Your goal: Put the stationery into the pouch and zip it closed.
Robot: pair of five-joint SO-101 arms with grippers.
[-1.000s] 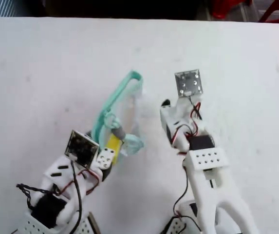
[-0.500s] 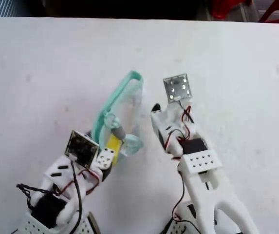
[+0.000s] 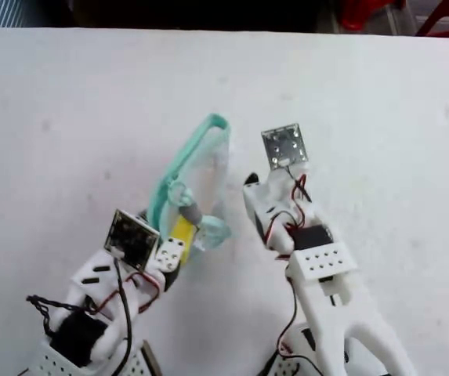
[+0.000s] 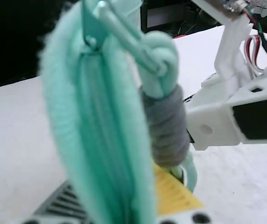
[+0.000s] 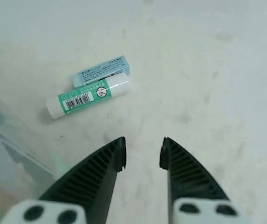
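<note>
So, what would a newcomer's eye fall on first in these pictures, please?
First, the teal pouch, held up in the left arm's jaws near the middle of the table. Next, a green-and-white glue stick and a small blue box lying side by side, just ahead of the right arm's open jaws.

Left arm (image 3: 103, 301) comes up from the near edge of the table (image 3: 67, 94), left of centre, angled away and toward the middle. Left gripper (image 3: 179, 233) is clamped on the near end of the pouch (image 3: 197, 168), its yellow-faced finger (image 4: 175, 196) beside the pouch's edge.

Right arm (image 3: 322, 270) comes from the near edge right of centre and leans toward the table's middle, wrist bent downward. Right gripper (image 5: 142, 156) points at the table top, black ribbed fingers (image 5: 100, 170) parted by a narrow gap. The two grippers are near each other, not touching.
</note>
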